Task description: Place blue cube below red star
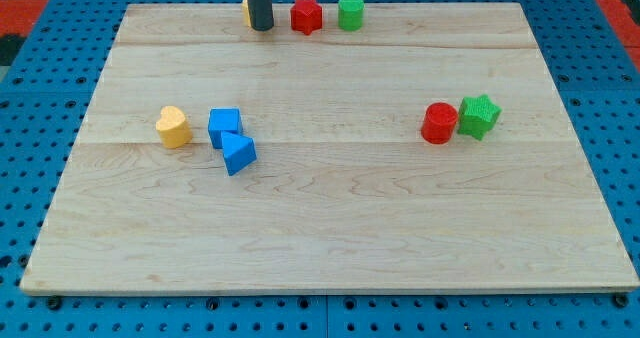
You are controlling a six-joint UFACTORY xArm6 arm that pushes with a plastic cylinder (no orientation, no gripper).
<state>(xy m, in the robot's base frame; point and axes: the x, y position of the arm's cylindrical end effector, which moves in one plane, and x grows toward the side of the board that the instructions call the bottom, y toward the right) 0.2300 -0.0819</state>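
The blue cube (224,127) sits left of the board's middle, touching a blue triangular block (238,153) just below and to its right. The red star (306,15) lies near the view's top edge of the wooden board (330,228). My tip (261,26) stands at the top, just left of the red star with a small gap, and far above the blue cube. A yellow block (246,11) is mostly hidden behind the rod.
A green cylinder (350,13) sits right of the red star. A yellow heart (173,127) lies left of the blue cube. A red cylinder (438,123) and a green star (480,115) touch at the view's right.
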